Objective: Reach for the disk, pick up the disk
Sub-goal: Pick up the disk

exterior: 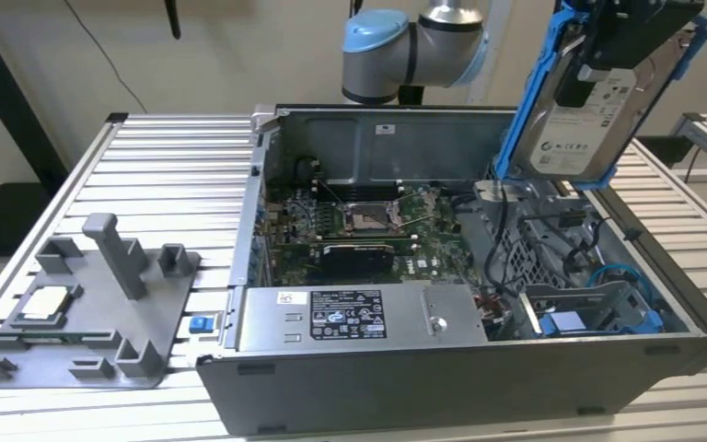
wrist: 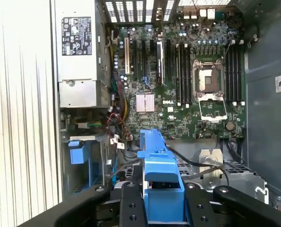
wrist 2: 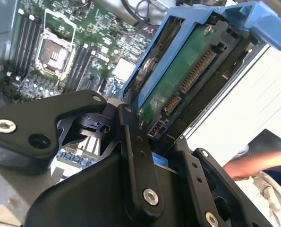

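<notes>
The disk [exterior: 587,110], a silver-grey drive with a white label in a bright blue frame, hangs upright in the air above the back right corner of the open computer case [exterior: 452,378]. My gripper [exterior: 614,55] is shut on its upper part. In the second wrist view the disk [wrist 2: 187,71] shows its green circuit side and connector, with the black gripper [wrist 2: 161,153] clamped at its end. In the first wrist view the disk's blue frame [wrist: 159,170] sits between the two black fingers [wrist: 130,205].
Below lies the motherboard [exterior: 353,226] with the power supply [exterior: 353,318] in front. An empty blue drive bay [exterior: 587,318] sits at the exterior view's right. A grey fixture [exterior: 96,313] holding a chip and a small blue bracket [exterior: 202,323] lie left. A person's arm [wrist 2: 256,163] is nearby.
</notes>
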